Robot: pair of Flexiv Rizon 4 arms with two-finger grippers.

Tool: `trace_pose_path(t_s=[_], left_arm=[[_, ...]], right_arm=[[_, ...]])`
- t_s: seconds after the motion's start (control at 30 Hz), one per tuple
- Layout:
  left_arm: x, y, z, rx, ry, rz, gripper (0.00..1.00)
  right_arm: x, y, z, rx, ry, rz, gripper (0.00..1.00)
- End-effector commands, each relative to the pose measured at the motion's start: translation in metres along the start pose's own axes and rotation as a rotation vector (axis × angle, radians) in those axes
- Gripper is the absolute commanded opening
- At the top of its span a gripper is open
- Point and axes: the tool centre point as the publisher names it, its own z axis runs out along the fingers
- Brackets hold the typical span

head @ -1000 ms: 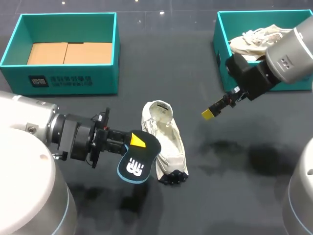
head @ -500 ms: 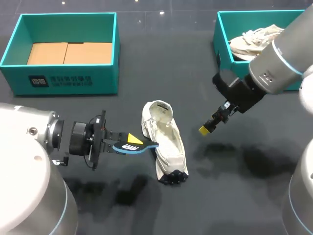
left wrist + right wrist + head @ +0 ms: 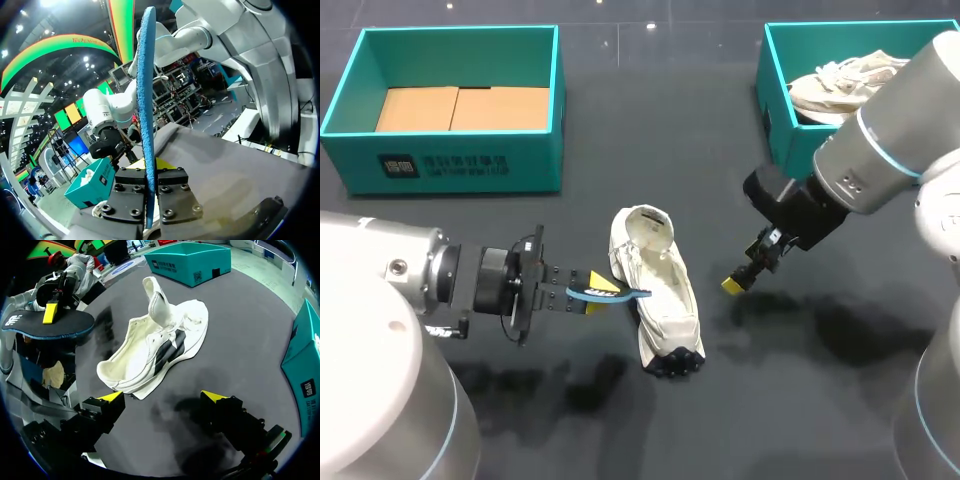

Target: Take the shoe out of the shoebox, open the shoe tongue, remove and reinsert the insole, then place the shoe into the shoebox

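Starting with the dark table (image 3: 740, 420), two teal shoeboxes stand at its far edge: the left shoebox (image 3: 460, 165) with a cardboard lining, and the right shoebox (image 3: 772, 110) with a second pale shoe (image 3: 840, 80) in it. The white shoe (image 3: 660, 290) of the task lies out on the table near the middle, toe toward the far side and heel toward the near side. Its mouth gapes and its tongue is pulled up. It looks light and soft-walled, so it would likely skid or roll if pushed; I would steady it at the firmer heel collar or along the sole. Just left of it, the dark, blue-edged insole (image 3: 610, 293) is clamped on edge between the fingers of the left gripper (image 3: 590, 297), its free end reaching over the shoe's left rim. It is thin and floppy and should bend readily, so holding it near one end, as here, leaves the other end free to feed in toe-first. To the right of the shoe and apart from it, the right gripper (image 3: 164, 397) hangs low over bare table, fingers spread wide with nothing between them.
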Motion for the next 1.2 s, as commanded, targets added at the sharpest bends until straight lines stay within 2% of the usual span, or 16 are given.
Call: trace_pose_path(t_s=[0.03, 0.1, 0.17, 0.3, 0.43, 0.5, 0.77, 0.83, 0.87, 1.0, 1.2], left_arm=[[0.002, -0.002, -0.001, -0.004, -0.003, 0.000, 0.00], [0.002, 0.001, 0.007, 0.007, 0.001, -0.026, 0.00], [0.001, 0.004, 0.010, 0.018, 0.003, -0.052, 0.00], [0.002, 0.010, 0.013, 0.042, 0.002, -0.106, 0.00], [0.001, 0.014, 0.018, 0.100, 0.010, -0.162, 0.00], [0.000, 0.015, 0.019, 0.080, 0.002, -0.160, 0.00], [0.000, 0.015, 0.019, 0.080, 0.002, -0.160, 0.00], [0.001, 0.014, 0.026, 0.073, -0.018, -0.115, 0.00], [0.000, 0.015, 0.027, 0.106, -0.001, -0.117, 0.00], [-0.001, 0.015, 0.032, 0.136, -0.015, -0.097, 0.00], [-0.005, 0.016, 0.041, 0.148, -0.037, -0.057, 0.00]], right_arm=[[0.001, -0.001, 0.000, 0.000, -0.004, 0.001, 1.00], [0.001, -0.001, 0.000, 0.000, -0.004, 0.001, 1.00], [0.002, 0.000, 0.003, 0.016, -0.028, -0.077, 1.00], [0.004, -0.005, 0.004, -0.002, -0.046, -0.194, 1.00], [0.012, -0.005, 0.002, -0.004, -0.081, -0.312, 1.00], [0.016, -0.008, 0.006, 0.060, -0.093, -0.375, 1.00], [0.016, -0.008, 0.006, 0.060, -0.093, -0.375, 1.00], [0.016, -0.008, 0.006, 0.060, -0.093, -0.375, 1.00], [0.016, -0.008, 0.006, 0.060, -0.093, -0.375, 1.00], [0.020, -0.010, 0.014, 0.048, -0.114, -0.499, 1.00], [0.017, -0.013, 0.019, 0.036, -0.112, -0.600, 1.00]])
